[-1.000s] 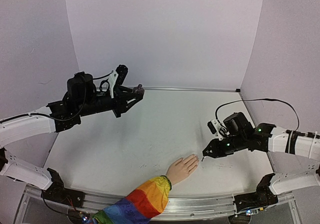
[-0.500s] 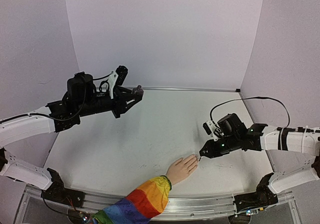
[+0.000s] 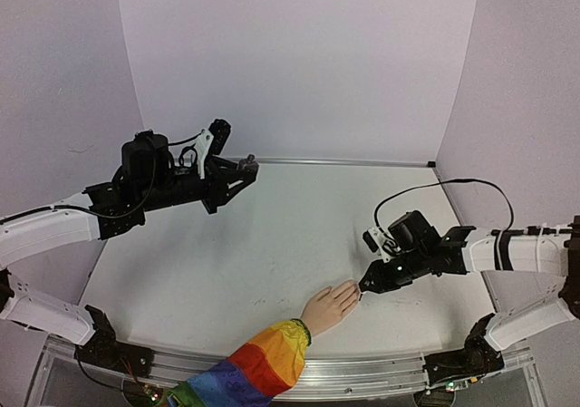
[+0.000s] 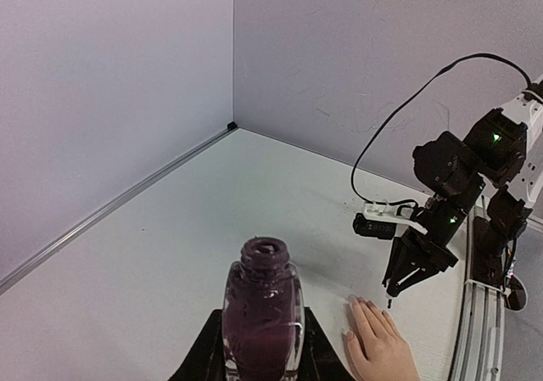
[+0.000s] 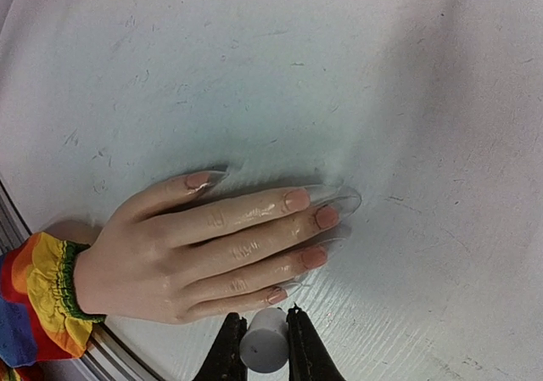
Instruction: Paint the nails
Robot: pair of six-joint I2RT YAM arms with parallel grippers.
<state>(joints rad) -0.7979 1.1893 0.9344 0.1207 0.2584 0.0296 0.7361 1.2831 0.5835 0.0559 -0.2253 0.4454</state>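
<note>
The left hand (image 3: 237, 176) hangs above the counter's (image 3: 272, 244) back left, clamped on an open bottle (image 4: 263, 313) of dark polish, held upright. At the near edge, centre, a mannequin hand (image 3: 331, 305) in a rainbow sleeve (image 3: 258, 366) lies palm down, and its nails (image 5: 327, 217) point right. The right hand (image 3: 372, 285) is pinched narrow on a small white brush cap (image 5: 263, 350), low beside the little finger. Whether that nail carries a dark smear is unclear.
</note>
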